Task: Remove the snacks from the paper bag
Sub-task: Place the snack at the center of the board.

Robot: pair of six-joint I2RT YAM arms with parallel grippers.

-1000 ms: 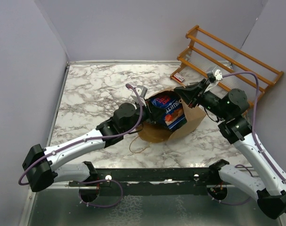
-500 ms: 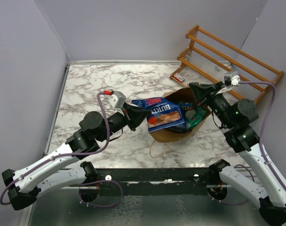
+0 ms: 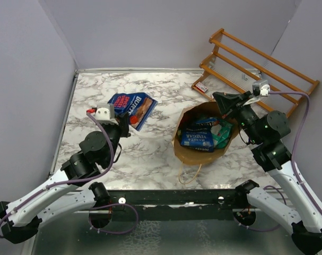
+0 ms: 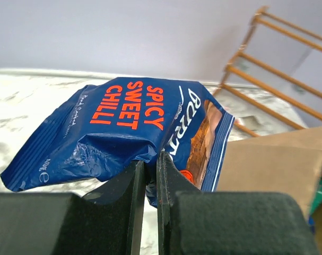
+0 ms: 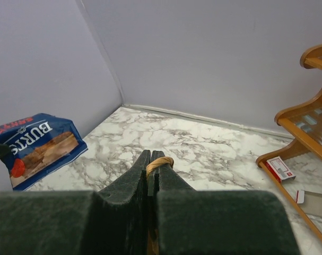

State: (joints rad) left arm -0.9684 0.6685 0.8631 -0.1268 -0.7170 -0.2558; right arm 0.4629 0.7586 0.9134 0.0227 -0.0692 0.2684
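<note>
- Blue foil packet (image 3: 131, 108), printed "Spicy Sweet Chilli", hangs pinched by its lower edge between the closed fingers of the left gripper (image 4: 150, 159). It is above the marble desk (image 3: 97, 85) towards the far-left corner, well apart from the paper bag (image 3: 195, 154).
- The bag sits nearer the right edge, mouth open upward, with a second blue packet (image 3: 198, 138) and a green packet (image 3: 223, 133) inside.
- The right gripper (image 5: 150, 159) is clamped on the bag's twisted handle (image 5: 159, 162).
- To finish this step well, I would lower the packet until it touches the marble before letting go. It should land flat near the left edge, leaving room for the others.
- The right grip should stay firm to hold the mouth open.
</note>
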